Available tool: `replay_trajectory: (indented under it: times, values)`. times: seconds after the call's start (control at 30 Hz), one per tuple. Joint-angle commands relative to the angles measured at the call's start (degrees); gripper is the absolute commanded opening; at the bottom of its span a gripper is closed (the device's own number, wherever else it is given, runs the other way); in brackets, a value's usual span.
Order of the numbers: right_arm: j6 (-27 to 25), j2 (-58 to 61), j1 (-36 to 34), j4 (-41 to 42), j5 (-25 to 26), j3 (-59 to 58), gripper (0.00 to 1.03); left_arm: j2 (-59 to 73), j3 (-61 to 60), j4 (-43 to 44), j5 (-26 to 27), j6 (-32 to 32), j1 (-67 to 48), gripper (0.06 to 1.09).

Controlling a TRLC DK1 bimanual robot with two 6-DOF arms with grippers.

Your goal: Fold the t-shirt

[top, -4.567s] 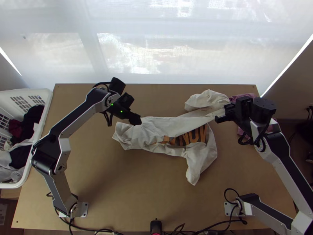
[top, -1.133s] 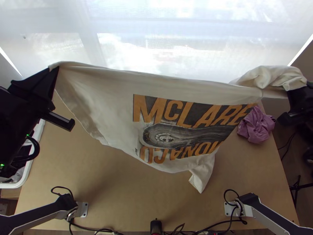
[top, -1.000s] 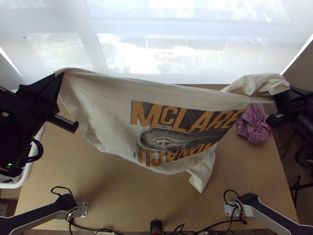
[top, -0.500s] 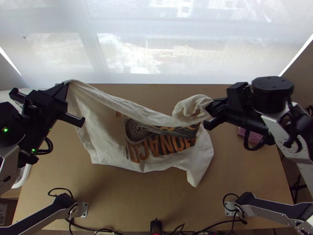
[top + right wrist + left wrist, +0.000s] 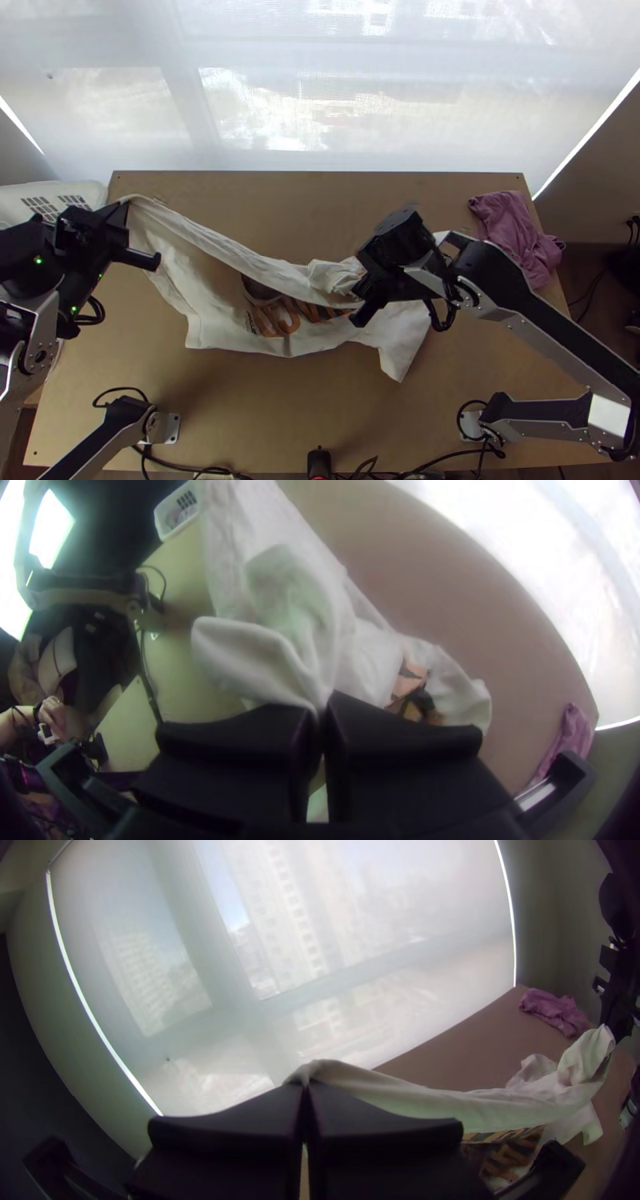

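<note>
Running this from my desk: my left claw [image 5: 127, 204] is up by the table's far left corner, fingers together on a corner of the off-white cotton t-shirt with the orange-and-black print [image 5: 216, 308]. My right arm elbows out past the table's right side, then angles back in, so the right claw [image 5: 359, 291] sits near mid-table, clamped on a bunched bit of the same shirt. The cloth sags between the claws, with its near part spread below them.

Right beside the left claw is a white slotted plastic basket [image 5: 94, 194]; something pale is inside, can't tell what. Crumpled purple cloth [image 5: 516, 232] lies beyond the right claw, at the table's right edge.
</note>
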Motion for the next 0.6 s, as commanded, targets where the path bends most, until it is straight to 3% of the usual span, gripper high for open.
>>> replay_trajectory:
  times: [0.0,0.27,0.57]
  values:
    - [0.09,-1.05,2.15,0.19,-1.68,-12.06,0.03,-4.83,-11.15,-3.96,4.18,-0.38,-0.80,0.09]
    - [0.44,-2.28,1.09,1.07,-4.66,-23.58,0.03,-7.64,-20.65,-9.76,6.02,-4.68,-7.57,0.09]
    - [-2.46,-6.33,-0.58,4.50,-4.58,-38.43,0.05,-7.82,-25.74,-16.70,9.98,-6.62,-11.97,0.09]
